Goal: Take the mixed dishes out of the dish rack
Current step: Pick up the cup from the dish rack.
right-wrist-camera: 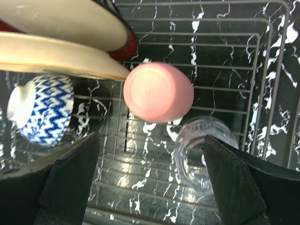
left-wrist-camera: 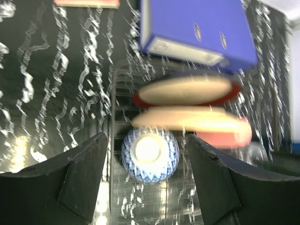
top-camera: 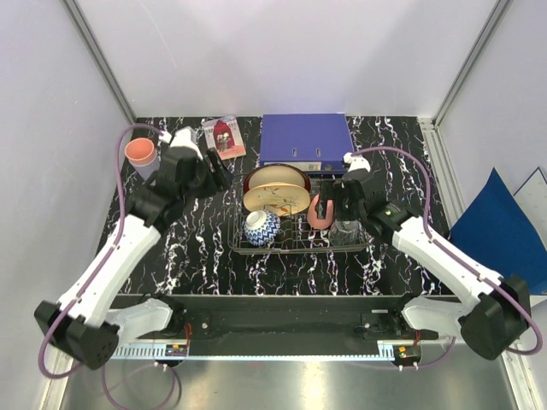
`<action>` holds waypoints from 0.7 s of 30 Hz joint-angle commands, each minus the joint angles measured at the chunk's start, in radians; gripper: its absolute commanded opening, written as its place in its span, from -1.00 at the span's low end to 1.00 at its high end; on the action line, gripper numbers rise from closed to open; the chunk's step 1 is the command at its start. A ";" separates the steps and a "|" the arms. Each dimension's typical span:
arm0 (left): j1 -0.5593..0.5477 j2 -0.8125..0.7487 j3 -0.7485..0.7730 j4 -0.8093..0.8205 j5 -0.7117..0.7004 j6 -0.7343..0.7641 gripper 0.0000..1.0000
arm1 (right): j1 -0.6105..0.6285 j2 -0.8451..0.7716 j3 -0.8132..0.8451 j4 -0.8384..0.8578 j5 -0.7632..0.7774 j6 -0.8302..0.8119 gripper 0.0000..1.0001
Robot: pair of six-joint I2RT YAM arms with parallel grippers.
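1. Dish rack (top-camera: 299,248) sits mid-table with the pink cup (right-wrist-camera: 158,92), clear glass (right-wrist-camera: 206,150) and blue-white bowl (left-wrist-camera: 150,154) inside — unloading looks underway.
2. Right gripper (right-wrist-camera: 151,140) is spread and empty above the pink cup; left gripper (left-wrist-camera: 147,140) is spread left of the blue-white bowl.
3. Next, I judge — lower, straddle, pinch.

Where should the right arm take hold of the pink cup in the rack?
Probably grip the pink cup across its wall near the closed base, from above: the base faces the wrist camera. Keep the jaws clear of the plate edge and glass beside it.
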 commanded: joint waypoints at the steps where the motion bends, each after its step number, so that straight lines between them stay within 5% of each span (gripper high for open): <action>1: -0.031 -0.223 -0.147 0.211 0.063 0.015 0.44 | 0.017 0.083 0.082 0.025 0.076 -0.047 0.95; 10: -0.035 -0.449 -0.331 0.241 0.096 0.048 0.43 | 0.019 0.272 0.199 0.041 0.128 -0.098 0.95; 18: -0.035 -0.448 -0.360 0.224 0.099 0.050 0.43 | 0.019 0.316 0.177 0.039 0.139 -0.085 0.88; 21: -0.035 -0.429 -0.360 0.224 0.103 0.047 0.43 | 0.019 0.324 0.170 0.042 0.143 -0.085 0.68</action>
